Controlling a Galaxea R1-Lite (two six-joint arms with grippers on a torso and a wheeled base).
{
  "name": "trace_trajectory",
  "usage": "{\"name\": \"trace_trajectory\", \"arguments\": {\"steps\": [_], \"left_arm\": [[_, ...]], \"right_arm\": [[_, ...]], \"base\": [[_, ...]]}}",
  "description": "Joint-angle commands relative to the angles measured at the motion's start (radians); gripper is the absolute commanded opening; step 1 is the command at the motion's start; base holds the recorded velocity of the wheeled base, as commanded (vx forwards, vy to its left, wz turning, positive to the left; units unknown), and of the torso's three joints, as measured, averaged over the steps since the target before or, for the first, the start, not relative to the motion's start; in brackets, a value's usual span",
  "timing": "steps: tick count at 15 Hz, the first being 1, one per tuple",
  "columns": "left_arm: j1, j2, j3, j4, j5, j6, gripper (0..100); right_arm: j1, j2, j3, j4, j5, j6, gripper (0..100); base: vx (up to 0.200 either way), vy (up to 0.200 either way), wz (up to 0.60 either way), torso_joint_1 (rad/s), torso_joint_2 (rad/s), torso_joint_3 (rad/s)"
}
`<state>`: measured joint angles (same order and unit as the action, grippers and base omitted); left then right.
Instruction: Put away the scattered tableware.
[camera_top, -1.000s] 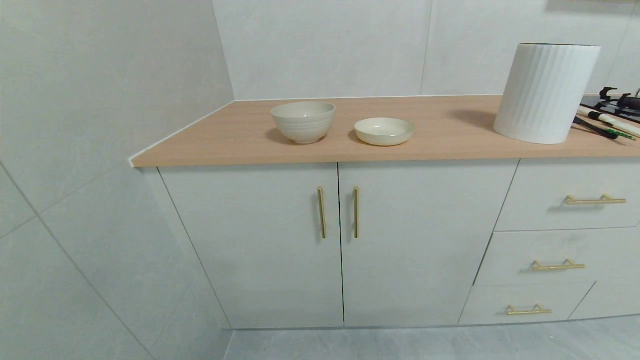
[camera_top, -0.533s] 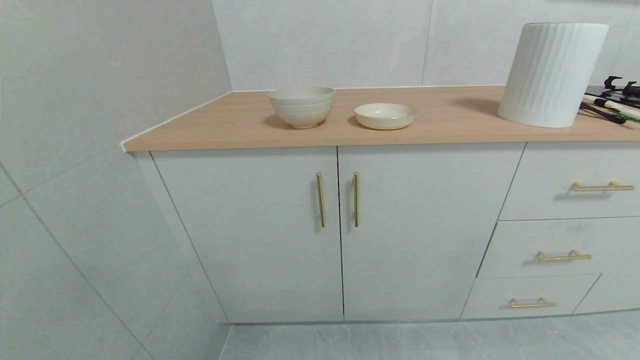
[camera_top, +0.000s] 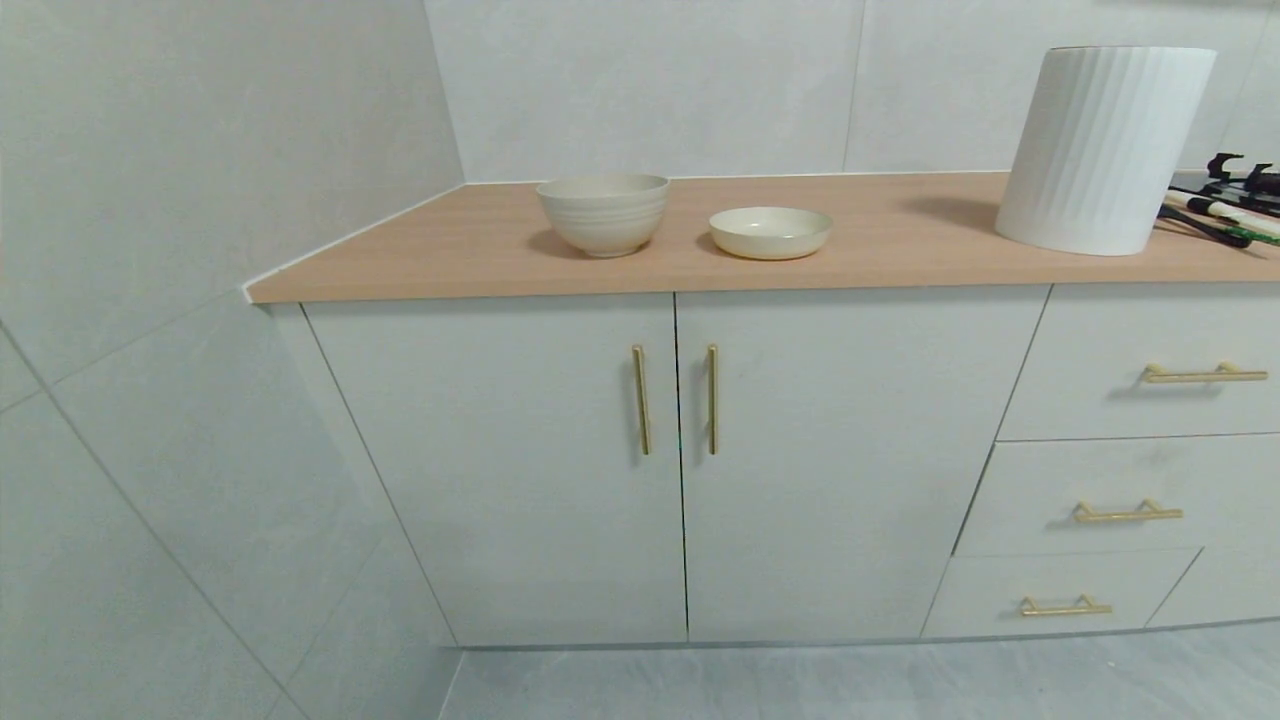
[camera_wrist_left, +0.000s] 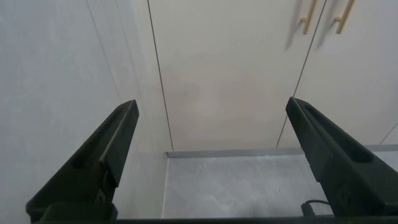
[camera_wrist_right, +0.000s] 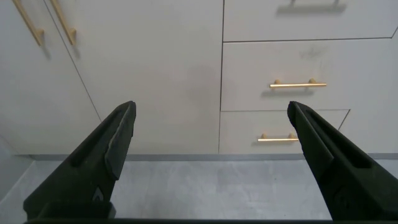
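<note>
**Raise both arms first**

The bowl (camera_top: 603, 213) and shallow dish (camera_top: 770, 232) sit side by side on the counter (camera_top: 900, 250). Below the counter, our left gripper (camera_wrist_left: 211, 107) and right gripper (camera_wrist_right: 211, 109) hang spread wide and empty. We should clear its edge before reaching.

You are working in soft, even light. The bowl (camera_top: 603, 213), dish (camera_top: 770, 232) and canister (camera_top: 1103, 148) are throwing faint shadows leftward on the counter (camera_top: 450, 255). The cabinet (camera_top: 520, 480) lines are slanting toward the head view's edges.
</note>
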<state>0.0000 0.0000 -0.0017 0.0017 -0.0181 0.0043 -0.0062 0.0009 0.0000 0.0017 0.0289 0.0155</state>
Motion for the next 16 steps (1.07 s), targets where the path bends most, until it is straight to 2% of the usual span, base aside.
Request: {"name": "trace_trajectory", "arguments": {"steps": [1,9,14,16], "left_arm": [[0.0,0.0,0.0,0.0,0.0,0.0,100],[0.0,0.0,0.0,0.0,0.0,0.0,100],[0.0,0.0,0.0,0.0,0.0,0.0,100],[0.0,0.0,0.0,0.0,0.001,0.0,100]], "right_arm": [[0.0,0.001,0.0,0.0,0.0,0.0,100],[0.0,0.001,0.0,0.0,0.0,0.0,100],[0.0,0.001,0.0,0.0,0.0,0.0,100],[0.0,0.001,0.0,0.0,0.0,0.0,100]], "base": [[0.0,0.0,0.6,-0.002,0.0,0.002],[0.0,0.0,0.0,0.0,0.0,0.0],[0.2,0.0,0.0,0.002,0.0,0.005],[0.0,0.0,0.0,0.0,0.0,0.0]]}}
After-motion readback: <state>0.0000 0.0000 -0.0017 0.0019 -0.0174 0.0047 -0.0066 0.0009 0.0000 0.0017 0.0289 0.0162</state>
